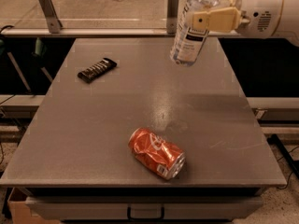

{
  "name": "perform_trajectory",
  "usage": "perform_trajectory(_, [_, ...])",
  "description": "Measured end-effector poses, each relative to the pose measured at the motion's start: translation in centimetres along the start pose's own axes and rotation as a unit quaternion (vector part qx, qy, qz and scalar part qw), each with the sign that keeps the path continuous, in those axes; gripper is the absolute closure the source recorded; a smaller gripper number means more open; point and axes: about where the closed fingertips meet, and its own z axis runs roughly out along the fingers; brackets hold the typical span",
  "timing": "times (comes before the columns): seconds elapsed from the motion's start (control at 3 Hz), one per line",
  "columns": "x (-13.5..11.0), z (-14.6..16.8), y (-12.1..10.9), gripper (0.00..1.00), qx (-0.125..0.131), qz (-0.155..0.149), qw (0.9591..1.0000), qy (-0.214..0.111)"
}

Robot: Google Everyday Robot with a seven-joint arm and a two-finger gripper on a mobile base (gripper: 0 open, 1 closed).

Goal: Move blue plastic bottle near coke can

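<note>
The blue plastic bottle is clear with a dark-and-white label. It hangs tilted in the air above the far right part of the table, its bottom clear of the surface. My gripper reaches in from the upper right and is shut on the bottle's upper body. The bottle's cap is cut off by the top edge of the view. The crushed red-orange coke can lies on its side near the table's front edge, well below and left of the bottle.
A dark flat snack bar wrapper lies on the far left of the grey table. A rail with metal brackets runs behind the table. A drawer handle sits under the front edge.
</note>
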Motion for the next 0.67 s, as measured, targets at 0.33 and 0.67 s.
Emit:
perform_trajectory(0.33, [5.5, 0.9, 3.0, 1.0, -0.021, 0.033, 0.999, 0.02])
perform_trajectory(0.67, [13.3, 3.0, 5.5, 1.0, -0.059, 0.073, 0.9933, 0.067])
